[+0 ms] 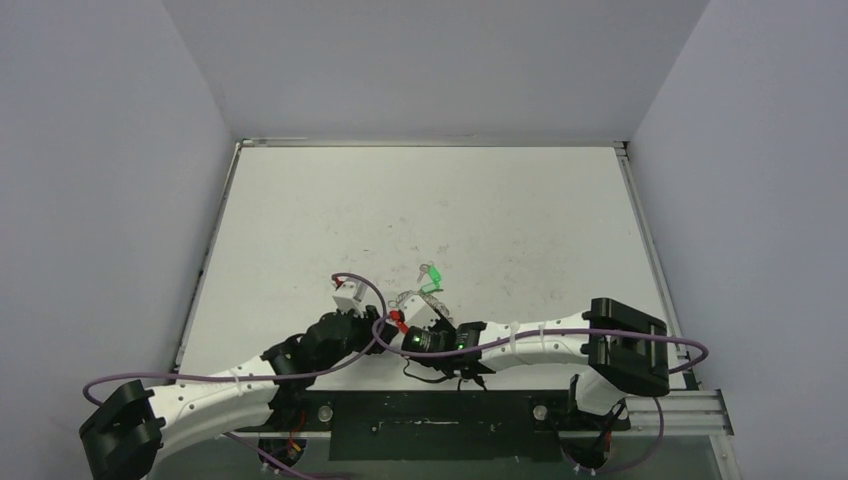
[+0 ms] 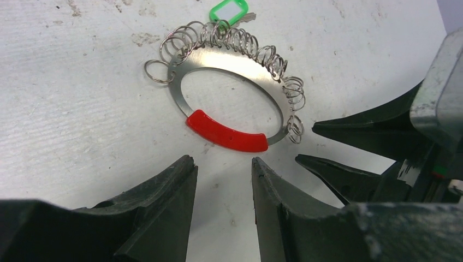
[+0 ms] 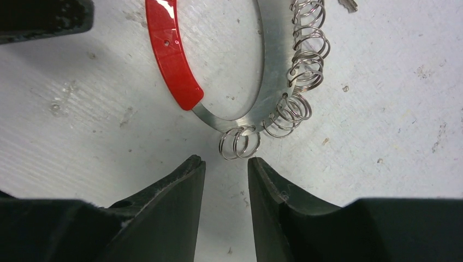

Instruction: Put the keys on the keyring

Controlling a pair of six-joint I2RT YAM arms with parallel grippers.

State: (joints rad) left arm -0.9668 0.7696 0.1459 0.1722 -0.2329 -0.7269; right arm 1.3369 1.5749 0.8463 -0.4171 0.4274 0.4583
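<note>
Just past L claw, R claw: keyring, keys at far rim.

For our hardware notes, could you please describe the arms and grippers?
The left arm and right arm have white links, black joints and purple cables. The left gripper and right gripper have dark, tapering fingers. A green light glows at the right wrist.

Clipped by the edge at twelve o'clock in the left wrist view: keys, with only part of the green tag and a sliver of metal visible. Cut off at twelve o'clock in the right wrist view: keyring, along with its red segment. At one o'clock there, just a key scrap. From the top camera, too small to tell the coiled rings apart.
</note>
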